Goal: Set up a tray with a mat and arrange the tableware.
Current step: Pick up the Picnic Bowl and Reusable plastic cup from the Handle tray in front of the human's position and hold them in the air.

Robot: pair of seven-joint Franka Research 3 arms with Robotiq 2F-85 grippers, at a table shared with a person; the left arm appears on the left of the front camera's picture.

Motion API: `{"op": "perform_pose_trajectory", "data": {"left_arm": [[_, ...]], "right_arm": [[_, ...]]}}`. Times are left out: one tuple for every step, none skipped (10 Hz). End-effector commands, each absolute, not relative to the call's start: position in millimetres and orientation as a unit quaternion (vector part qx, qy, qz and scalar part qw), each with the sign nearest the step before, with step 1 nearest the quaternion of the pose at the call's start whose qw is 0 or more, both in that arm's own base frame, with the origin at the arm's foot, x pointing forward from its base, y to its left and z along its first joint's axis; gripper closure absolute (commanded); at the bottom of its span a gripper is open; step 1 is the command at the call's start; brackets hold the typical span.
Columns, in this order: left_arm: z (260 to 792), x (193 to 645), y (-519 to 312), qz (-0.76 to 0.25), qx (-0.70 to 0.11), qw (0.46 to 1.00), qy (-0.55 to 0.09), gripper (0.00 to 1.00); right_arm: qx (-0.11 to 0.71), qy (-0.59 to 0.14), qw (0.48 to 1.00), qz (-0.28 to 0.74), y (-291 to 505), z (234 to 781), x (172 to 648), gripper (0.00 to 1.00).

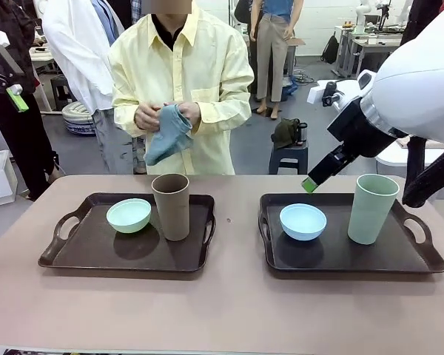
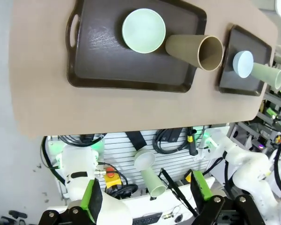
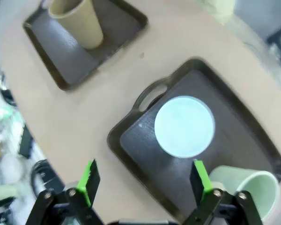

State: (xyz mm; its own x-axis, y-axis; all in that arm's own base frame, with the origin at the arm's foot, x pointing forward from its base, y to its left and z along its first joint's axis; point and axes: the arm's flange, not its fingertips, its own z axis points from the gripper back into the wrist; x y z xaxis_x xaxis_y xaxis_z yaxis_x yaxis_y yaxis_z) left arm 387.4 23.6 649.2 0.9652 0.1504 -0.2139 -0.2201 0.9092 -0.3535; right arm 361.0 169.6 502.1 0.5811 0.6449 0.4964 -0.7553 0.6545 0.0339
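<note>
Two small bowls and two tall cups are what we're watching, split across a pair of dark trays on the worktop (image 1: 229, 310). On the left tray (image 1: 81, 251) the mint green bowl (image 1: 129, 215) sits just beside the brown cup (image 1: 171, 206), which stands upright at the tray's far right part. Over on the right tray (image 1: 340, 255) we have the light blue bowl (image 1: 303, 222) towards the left and the pale green cup (image 1: 372, 209) upright to its right, the two near each other but apart. Both bowls are mouth up, and the trays lie side by side with a strip of bare worktop between them. Up above the right tray hangs the right pincer (image 3: 144, 178), its jaws wide and holding nothing, with the blue bowl straight ahead of it and the green cup close by one finger. The left pincer (image 2: 146, 190) is high over the robot's edge of the worktop, jaws wide as well and empty, looking down on both trays. Across the worktop a person in a yellow shirt stands with a folded blue cloth (image 1: 166, 137) held in both hands (image 1: 146, 117), well clear of the trays.
</note>
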Motion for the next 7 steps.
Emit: {"op": "perform_pose_trajectory", "data": {"left_arm": [[644.8,408.2,-3.0,0.094,-0.129,0.987,0.032,0.0],[638.9,424.5,-20.6,0.085,-0.089,0.992,-0.011,0.0],[628.4,435.8,-34.4,0.085,-0.064,0.994,-0.037,0.0],[613.6,446.0,-47.2,0.084,-0.048,0.994,-0.056,0.0],[600.7,453.8,-57.6,0.084,-0.035,0.994,-0.067,0.0],[590.1,465.3,-63.2,0.082,-0.015,0.994,-0.076,0.0],[581.7,470.5,-67.8,0.072,-0.011,0.994,-0.082,0.0]], "right_arm": [[0.106,-0.304,0.783,0.532,186.7,492.3,386.4,0.0],[0.113,-0.324,0.746,0.571,208.5,492.7,409.8,0.0],[0.11,-0.325,0.715,0.609,235.2,490.0,431.9,0.0],[0.123,-0.317,0.7,0.629,257.2,484.5,454.9,0.0],[0.132,-0.304,0.68,0.654,276.5,478.6,473.7,0.0],[0.152,-0.294,0.655,0.679,294.4,473.3,495.8,0.0],[0.182,-0.288,0.634,0.694,307.6,469.7,508.0,0.0]]}}
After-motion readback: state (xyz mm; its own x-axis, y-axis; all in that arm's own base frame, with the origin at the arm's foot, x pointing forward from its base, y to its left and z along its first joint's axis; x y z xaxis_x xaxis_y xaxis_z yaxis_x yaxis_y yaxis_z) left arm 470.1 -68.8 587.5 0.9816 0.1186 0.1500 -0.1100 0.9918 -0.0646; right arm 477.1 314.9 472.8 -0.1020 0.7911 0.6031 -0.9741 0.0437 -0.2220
